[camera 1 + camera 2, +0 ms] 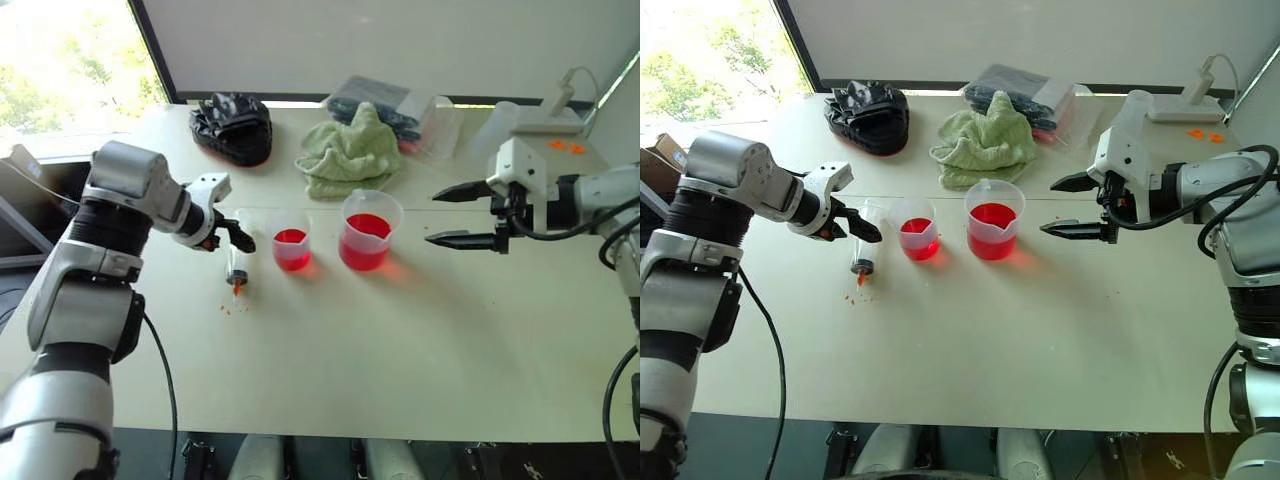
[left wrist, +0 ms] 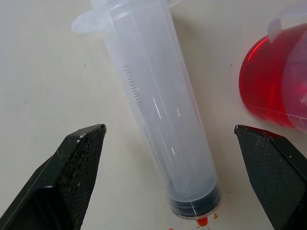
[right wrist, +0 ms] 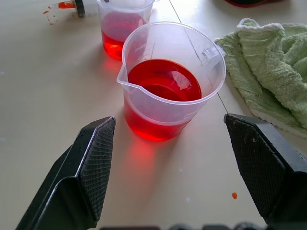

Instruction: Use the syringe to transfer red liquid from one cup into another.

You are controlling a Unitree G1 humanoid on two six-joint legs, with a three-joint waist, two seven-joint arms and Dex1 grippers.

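The syringe (image 2: 158,110) lies flat on the table, its clear barrel empty, the dark seal down at the red-stained tip. My left gripper (image 1: 238,240) hovers just above it, open, one finger (image 2: 72,167) on each side of the barrel and neither touching it. Right of the syringe stands the smaller cup (image 1: 291,243) with red liquid (image 1: 291,252) in its bottom. The larger cup (image 1: 368,232) beside it is about half full of red liquid (image 3: 163,81). My right gripper (image 1: 432,218) is open and level, just right of the larger cup, and holds nothing.
A green towel (image 1: 348,150) lies behind the cups, a black bag (image 1: 233,125) at the back left, and a plastic bag of dark items (image 1: 385,100) behind the towel. White gear (image 1: 548,122) sits at the back right. Red droplets (image 1: 232,305) dot the table near the syringe tip.
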